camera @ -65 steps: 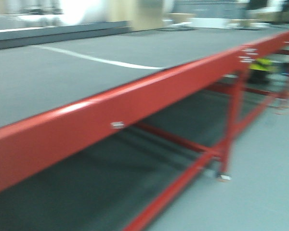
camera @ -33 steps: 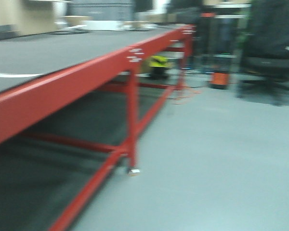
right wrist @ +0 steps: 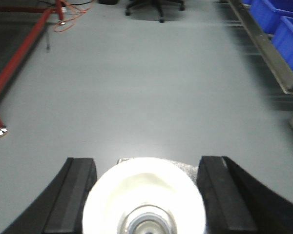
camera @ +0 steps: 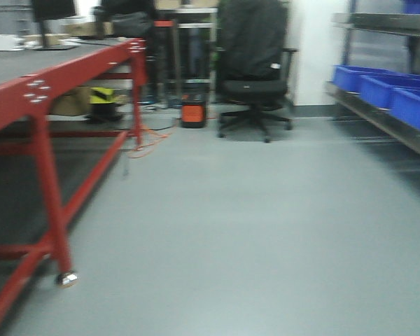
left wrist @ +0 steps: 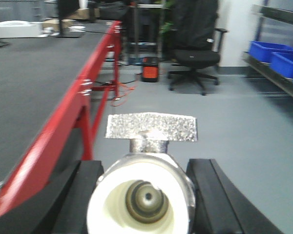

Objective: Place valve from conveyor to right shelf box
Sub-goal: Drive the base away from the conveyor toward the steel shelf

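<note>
The step in hand looks like the carry: the blue boxes [camera: 395, 94] on the shelf [camera: 378, 119] stand at the far right, and the conveyor table [camera: 14, 94] runs along the left.

The left hand [left wrist: 146, 163] is closed partway, its two black fingers [left wrist: 85, 190] pressed against the sides of a valve [left wrist: 139, 197]. The right hand [right wrist: 146, 161] grips a second valve [right wrist: 144, 195] the same way. Both valves are therefore off the belt and over open floor, well apart from the shelf.

To do this well, I judge that both grips should stay firm and the arms quiet while the base closes on the shelf (the front view is soft, so exact alignment is hard to read). The round bodies could roll between flat fingers, so any jolt matters. The robot should approach square to one box and clear of the office chair [camera: 252, 63] at the far end, and release only once a valve hangs inside a box's walls.

The valve in the left hand shows its white bore straight to the wrist camera, so its long axis runs near to far, along the hand's reach. Its stem rises upward, carrying a flat speckled handle [left wrist: 151, 127] that lies broadside, left to right. The second valve also presents its round white face to its camera, so its axis again runs near to far. Only a sliver of its handle shows behind the top edge.
</note>
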You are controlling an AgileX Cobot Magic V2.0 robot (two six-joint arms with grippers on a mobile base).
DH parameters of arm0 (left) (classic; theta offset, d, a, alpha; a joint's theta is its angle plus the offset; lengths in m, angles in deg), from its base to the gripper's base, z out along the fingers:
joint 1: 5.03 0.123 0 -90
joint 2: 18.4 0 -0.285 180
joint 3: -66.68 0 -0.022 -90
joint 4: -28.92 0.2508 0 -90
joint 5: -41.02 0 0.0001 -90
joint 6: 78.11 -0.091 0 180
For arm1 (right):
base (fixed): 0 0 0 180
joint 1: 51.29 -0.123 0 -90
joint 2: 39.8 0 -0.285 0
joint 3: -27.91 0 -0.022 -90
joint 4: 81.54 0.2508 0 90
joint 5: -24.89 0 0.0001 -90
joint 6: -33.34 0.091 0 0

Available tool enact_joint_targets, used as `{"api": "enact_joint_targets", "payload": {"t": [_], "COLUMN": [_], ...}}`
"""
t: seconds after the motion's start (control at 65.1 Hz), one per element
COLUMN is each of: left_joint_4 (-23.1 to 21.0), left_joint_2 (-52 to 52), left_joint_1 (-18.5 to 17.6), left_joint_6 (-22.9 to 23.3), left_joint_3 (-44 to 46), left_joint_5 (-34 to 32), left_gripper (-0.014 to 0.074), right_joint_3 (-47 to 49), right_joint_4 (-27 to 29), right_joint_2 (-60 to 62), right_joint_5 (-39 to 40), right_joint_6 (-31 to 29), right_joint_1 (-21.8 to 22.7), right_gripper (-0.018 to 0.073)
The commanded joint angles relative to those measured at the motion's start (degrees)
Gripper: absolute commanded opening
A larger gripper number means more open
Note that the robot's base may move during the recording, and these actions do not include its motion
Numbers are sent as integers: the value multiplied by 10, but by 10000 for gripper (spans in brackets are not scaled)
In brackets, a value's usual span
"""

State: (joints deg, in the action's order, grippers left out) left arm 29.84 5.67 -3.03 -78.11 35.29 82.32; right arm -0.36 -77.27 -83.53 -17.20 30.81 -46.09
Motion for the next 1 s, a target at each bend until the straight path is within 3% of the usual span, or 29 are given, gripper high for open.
{"api": "enact_joint_targets", "payload": {"t": [0.0,0.983], "left_joint_4": [-3,-3], "left_joint_2": [-5,-5], "left_joint_1": [1,1], "left_joint_6": [0,0], "left_joint_3": [5,5], "left_joint_5": [-33,-33], "left_gripper": [-111,-111], "right_joint_3": [6,6], "right_joint_4": [-4,-4], "right_joint_2": [6,6], "right_joint_5": [40,40], "right_joint_6": [-4,-4], "right_joint_1": [3,3], "right_gripper": [-162,-162]}}
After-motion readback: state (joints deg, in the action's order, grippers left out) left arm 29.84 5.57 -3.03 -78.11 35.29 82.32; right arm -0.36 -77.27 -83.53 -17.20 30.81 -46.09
